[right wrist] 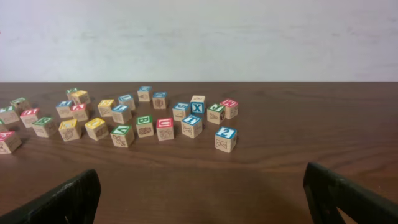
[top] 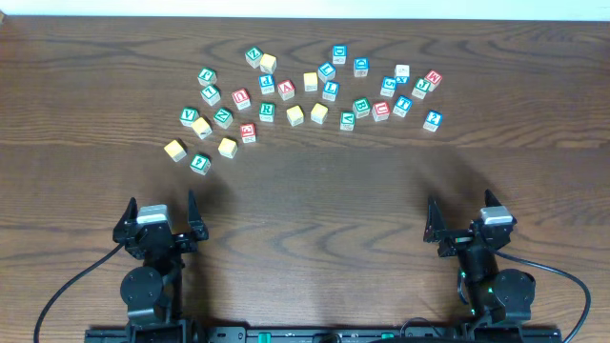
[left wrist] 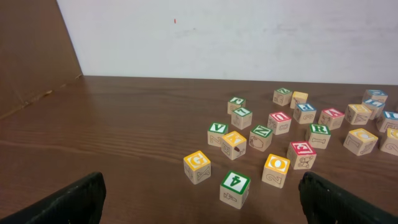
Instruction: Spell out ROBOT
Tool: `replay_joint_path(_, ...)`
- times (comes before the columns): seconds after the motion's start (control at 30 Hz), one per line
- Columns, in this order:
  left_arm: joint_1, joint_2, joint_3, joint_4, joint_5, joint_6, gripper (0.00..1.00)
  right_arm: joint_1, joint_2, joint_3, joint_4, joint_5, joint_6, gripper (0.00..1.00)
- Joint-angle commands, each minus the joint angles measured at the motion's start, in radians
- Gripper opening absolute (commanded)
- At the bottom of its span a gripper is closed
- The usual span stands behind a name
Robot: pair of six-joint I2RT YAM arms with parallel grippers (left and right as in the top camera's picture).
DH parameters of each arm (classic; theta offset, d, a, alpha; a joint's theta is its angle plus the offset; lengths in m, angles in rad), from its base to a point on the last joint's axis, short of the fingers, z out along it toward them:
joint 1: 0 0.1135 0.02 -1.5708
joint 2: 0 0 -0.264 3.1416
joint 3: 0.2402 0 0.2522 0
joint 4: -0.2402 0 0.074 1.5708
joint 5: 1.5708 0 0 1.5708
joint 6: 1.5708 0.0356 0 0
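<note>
Many wooden letter blocks lie scattered across the far middle of the table. In the left wrist view I see a green R block (left wrist: pixel 318 134), a yellow O block (left wrist: pixel 276 169), a green 4 block (left wrist: pixel 235 188) and a yellow G block (left wrist: pixel 196 167). The R block (top: pixel 268 111) and the O block (top: pixel 227 147) also show in the overhead view. My left gripper (top: pixel 160 214) (left wrist: pixel 202 190) is open and empty, near the front edge, short of the 4 block. My right gripper (top: pixel 461 217) (right wrist: pixel 202 183) is open and empty at the front right, well short of the blocks.
A blue 2 block (right wrist: pixel 226 138) (top: pixel 433 120) is the nearest block to my right gripper, and a blue X block (right wrist: pixel 197 107) lies behind it. A white wall rises behind the table's far edge. Dark bare wood lies between the grippers and the blocks.
</note>
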Motion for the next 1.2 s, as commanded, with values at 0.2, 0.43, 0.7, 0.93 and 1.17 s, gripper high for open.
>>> replay_joint_path(0.2, -0.003, 0.045, 0.048, -0.040, -0.013, -0.016, 0.98, -0.013, -0.006, -0.001, 0.014, 0.007, -0.011, 0.99)
replay_joint_path(0.43, -0.003, 0.164, 0.158, -0.040, -0.006, -0.018, 0.98, -0.013, -0.006, -0.001, 0.029, 0.007, -0.011, 0.99)
replay_joint_path(0.7, -0.003, 0.366, 0.298, -0.040, 0.052, -0.039, 0.97, -0.013, -0.006, 0.003, 0.036, 0.007, -0.011, 0.99)
replay_joint_path(0.93, -0.003, 0.568, 0.435, -0.075, 0.132, -0.044, 0.98, -0.013, -0.006, 0.018, 0.035, -0.005, -0.011, 0.99)
replay_joint_path(1.17, -0.003, 0.770, 0.642, -0.208, 0.176, -0.047, 0.98, -0.013, 0.037, 0.089, 0.001, -0.005, -0.011, 0.99)
